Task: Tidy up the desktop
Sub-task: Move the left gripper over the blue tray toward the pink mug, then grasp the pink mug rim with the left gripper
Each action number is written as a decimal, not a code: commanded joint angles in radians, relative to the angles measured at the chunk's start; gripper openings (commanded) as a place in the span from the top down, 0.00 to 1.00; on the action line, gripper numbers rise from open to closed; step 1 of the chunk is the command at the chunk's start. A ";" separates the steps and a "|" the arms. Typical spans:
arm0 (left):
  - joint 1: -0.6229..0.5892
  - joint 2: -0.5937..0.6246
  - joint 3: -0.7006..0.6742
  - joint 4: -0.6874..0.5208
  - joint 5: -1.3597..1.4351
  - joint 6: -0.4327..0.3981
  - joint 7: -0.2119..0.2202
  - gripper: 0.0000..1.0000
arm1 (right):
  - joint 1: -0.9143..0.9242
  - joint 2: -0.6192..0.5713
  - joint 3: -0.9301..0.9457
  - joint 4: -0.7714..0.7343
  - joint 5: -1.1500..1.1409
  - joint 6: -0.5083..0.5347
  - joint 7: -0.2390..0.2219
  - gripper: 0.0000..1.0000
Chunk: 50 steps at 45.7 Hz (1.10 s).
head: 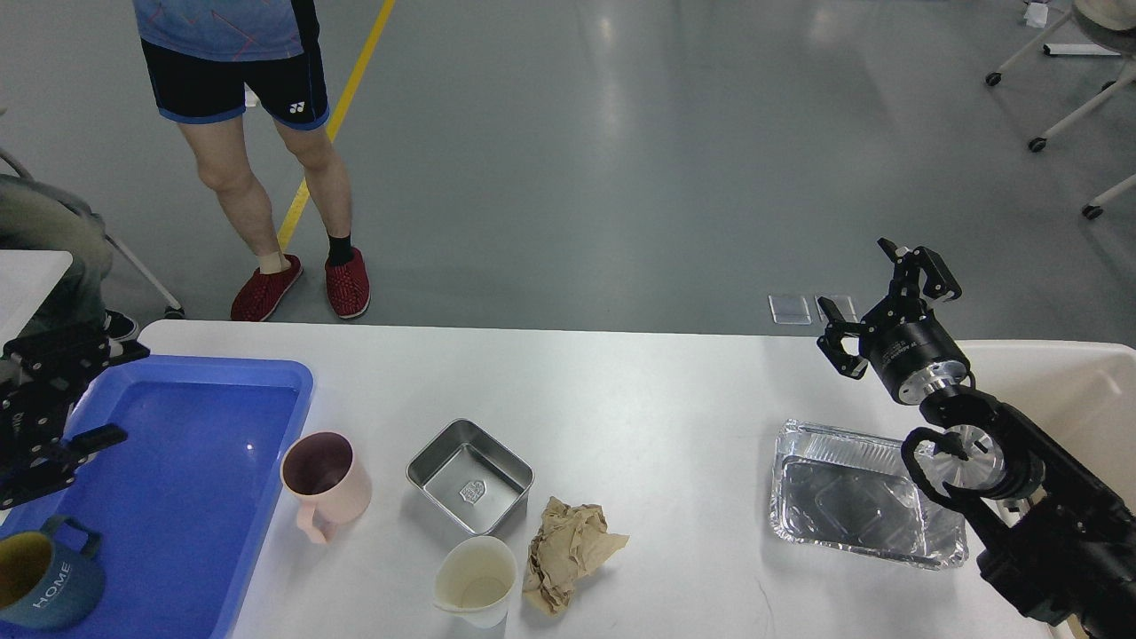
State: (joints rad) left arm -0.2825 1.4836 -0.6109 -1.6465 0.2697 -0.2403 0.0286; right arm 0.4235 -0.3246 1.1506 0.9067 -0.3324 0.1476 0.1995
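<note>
1. Spreading across the lower half of the view, the desktop (621,382) lies below both claws, its far edge running left to right in front of the grey floor (621,133).
2. The right claw (887,297) hangs above the desktop's far right part, near the back edge, fingers spread wide apart and holding nothing.
3. The left claw (67,390) sits at the left edge, over the far-left part of the blue tray (284,426); it is dark and partly cut off, so I cannot tell whether it is open or closed.
4. The blue tray rests on the desktop's left side. A blue mug (49,577) marked HOME stands at its near-left corner; the rest of the tray floor is bare.
5. A pink mug (327,484) stands upright on the desktop just beside the tray's right rim, handle toward the viewer; its inside looks dark and holds nothing I can make out.
6. A square steel tin (470,475) sits near the middle, with only an embossed mark on its floor.
7. A white cup (477,581) stands at the near edge, just in front of the tin, showing a faint ring at the bottom.
8. Crumpled brown paper (568,550) lies touching or nearly touching the cup's right side.
9. A foil tray (861,497) lies on the right, below the right arm, with nothing in it.
10. A person (266,133) in red shoes stands on the floor beyond the far-left corner.
</note>
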 commanded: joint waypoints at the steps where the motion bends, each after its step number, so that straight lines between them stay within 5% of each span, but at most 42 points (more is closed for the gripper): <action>1: 0.005 0.092 0.049 0.001 0.046 -0.016 -0.007 0.04 | 0.000 0.002 0.000 0.000 0.000 0.001 0.000 0.00; 16: 0.002 -0.003 0.053 0.014 0.074 -0.008 0.013 0.04 | -0.011 -0.001 0.000 0.012 0.000 0.000 0.000 0.00; 24: -0.020 -0.134 0.053 0.048 0.155 -0.005 0.126 0.04 | -0.023 -0.004 0.000 0.018 0.001 0.000 0.000 0.00; 34: -0.095 -0.327 0.072 0.117 0.292 -0.013 0.140 0.05 | -0.023 0.006 -0.002 0.018 0.000 0.000 0.000 0.00; 50: -0.348 -0.494 0.375 0.274 0.399 -0.007 0.159 0.06 | -0.023 -0.004 -0.002 0.017 0.000 0.000 0.000 0.00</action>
State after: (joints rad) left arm -0.5491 1.0203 -0.3315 -1.4226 0.6671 -0.2518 0.1906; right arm 0.4003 -0.3270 1.1490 0.9236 -0.3329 0.1473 0.1995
